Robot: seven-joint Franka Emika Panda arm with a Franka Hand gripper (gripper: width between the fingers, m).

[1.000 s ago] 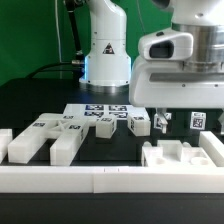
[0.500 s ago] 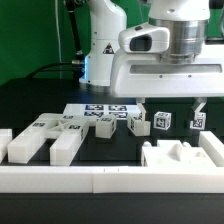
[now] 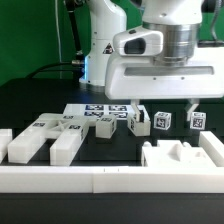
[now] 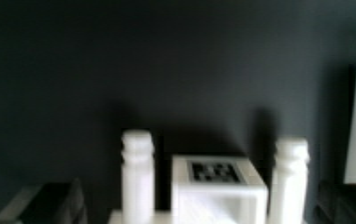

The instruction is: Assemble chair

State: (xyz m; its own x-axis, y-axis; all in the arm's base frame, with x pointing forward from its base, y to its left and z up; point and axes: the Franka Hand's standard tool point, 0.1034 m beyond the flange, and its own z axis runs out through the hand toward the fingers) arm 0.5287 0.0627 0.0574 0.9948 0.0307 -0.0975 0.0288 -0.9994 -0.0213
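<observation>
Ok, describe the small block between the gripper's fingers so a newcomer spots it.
Start at the large white gripper on the exterior view's right, jaws open. Beneath it three small tagged white blocks stand in a row on the black table. Take the middle block: it alone lies in the gap between the fingers.

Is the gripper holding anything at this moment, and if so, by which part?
Nothing is held. The gripper is wide open. Its fingers flank a small tagged block, and the wrist view shows a gap beside the block.
</observation>
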